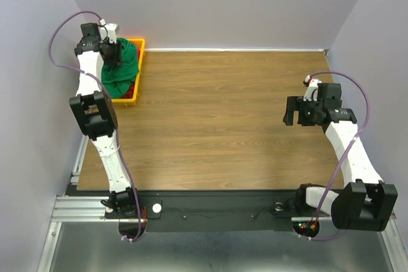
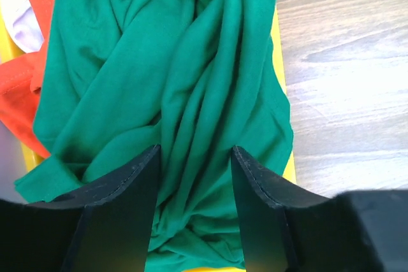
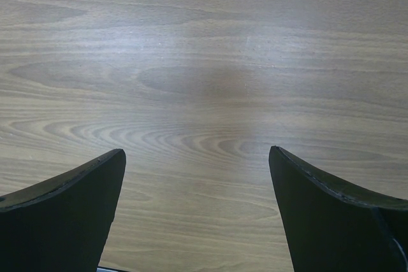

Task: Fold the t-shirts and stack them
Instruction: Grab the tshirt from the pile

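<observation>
Top external view: the table [image 1: 229, 125] carries no folded shirt and no stack anywhere outside the bin [image 1: 141, 55], so I log the task as barely begun. All folding and stacking is left to do.

The green t-shirt [image 1: 124, 68] lies bunched on top of the bin, spilling over the wall nearest the table's middle. From the left wrist camera, the orange t-shirt [image 2: 25, 93] shows beneath it, also inside the bin. I cannot make out a third shirt for certain.

Left arm: reaches far forward, wrist pitched down directly over the bin. The left gripper [image 2: 194, 151] straddles a ridge of green cloth, fingers partway apart with folds filling the gap. I cannot tell whether they are pinching the cloth or only resting around it.

Right arm: elbow bent, parked well away from the bin on the opposite side of the table. The right gripper [image 3: 196, 152] hangs above bare wood with its fingers spread wide, holding nothing.

My judgement: current step is picking the green shirt out of the bin.
</observation>
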`<state>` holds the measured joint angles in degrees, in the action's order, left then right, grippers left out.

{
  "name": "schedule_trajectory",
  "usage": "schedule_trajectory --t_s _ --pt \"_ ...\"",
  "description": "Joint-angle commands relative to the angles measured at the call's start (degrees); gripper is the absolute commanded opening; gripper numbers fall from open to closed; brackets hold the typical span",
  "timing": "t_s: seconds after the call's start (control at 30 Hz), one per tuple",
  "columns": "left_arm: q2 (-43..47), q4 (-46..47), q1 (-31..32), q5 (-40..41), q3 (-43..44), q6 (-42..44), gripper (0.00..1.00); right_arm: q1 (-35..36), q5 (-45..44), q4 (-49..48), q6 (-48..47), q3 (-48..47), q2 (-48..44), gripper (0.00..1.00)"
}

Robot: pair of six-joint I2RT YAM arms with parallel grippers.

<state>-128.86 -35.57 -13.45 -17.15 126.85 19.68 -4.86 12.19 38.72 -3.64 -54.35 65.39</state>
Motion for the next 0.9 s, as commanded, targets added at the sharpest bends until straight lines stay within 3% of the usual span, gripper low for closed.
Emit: schedule_trajectory --t_s 0.0,0.23,0.33,0.37,0.4,0.87 --pt "-0.34 0.24 -0.08 -1.40 1.91 0.36 0.51 -0.50 0.73 -1.01 -0.40 0.82 0.01 1.00" --pt "-3.85 -2.31 -0.08 -3.16 3.58 -0.70 0.51 -0.50 0.65 -1.01 -0.40 0.82 0.01 1.00" --pt "-4.03 -1.87 0.00 -2.45 3.76 -1.49 0.31 -0.59 0.12 -1.01 -0.40 0.82 -0.26 1.00" --pt "-3.77 -1.17 -0.08 -2.10 3.93 -1.75 0.06 -0.50 0.21 -1.10 -0.32 0.73 -0.35 1.00" --pt "-2.55 -0.82 -0.08 -1.32 3.93 -2.27 0.00 -0.59 0.03 -1.02 -0.32 0.82 -0.52 1.00" --pt "19.07 2.08 1.93 -6.67 8.94 -3.69 0.00 -0.59 -0.15 -0.93 -0.49 -1.64 0.88 1.00"
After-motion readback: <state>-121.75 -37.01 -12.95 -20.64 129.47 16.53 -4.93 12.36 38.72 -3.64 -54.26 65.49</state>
